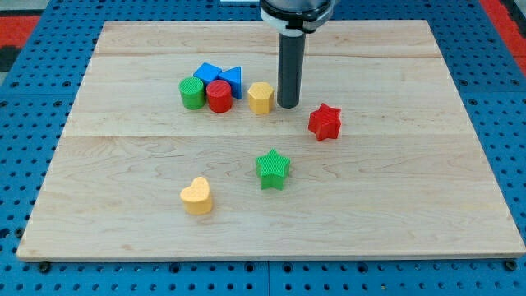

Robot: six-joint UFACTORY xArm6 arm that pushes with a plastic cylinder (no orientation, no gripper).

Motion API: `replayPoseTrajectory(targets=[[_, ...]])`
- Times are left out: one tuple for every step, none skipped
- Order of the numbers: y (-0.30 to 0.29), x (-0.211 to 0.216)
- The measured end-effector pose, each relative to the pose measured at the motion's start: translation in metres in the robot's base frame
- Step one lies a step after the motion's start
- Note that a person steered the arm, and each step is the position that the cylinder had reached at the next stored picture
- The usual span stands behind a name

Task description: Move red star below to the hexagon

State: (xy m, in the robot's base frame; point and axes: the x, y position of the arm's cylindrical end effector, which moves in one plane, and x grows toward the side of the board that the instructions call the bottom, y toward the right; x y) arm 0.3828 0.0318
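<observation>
The red star (325,122) lies on the wooden board, right of centre. The yellow hexagon (260,97) stands to its upper left. My tip (288,105) is down on the board just right of the yellow hexagon and up-left of the red star, a short gap from each. The rod rises straight up to the view's top.
A red cylinder (219,95), a green cylinder (192,93), a blue block (207,74) and a blue triangle (232,78) cluster left of the hexagon. A green star (272,168) and a yellow heart (196,196) lie lower down. The board (411,205) sits on a blue pegboard.
</observation>
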Motion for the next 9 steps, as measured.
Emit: replayPoseTrajectory(targets=[[-0.008, 0.0], [-0.021, 0.0], [-0.014, 0.0], [0.063, -0.031], [0.12, -0.017], [0.119, 0.022], [0.077, 0.028], [0.077, 0.051], [0.052, 0.059]])
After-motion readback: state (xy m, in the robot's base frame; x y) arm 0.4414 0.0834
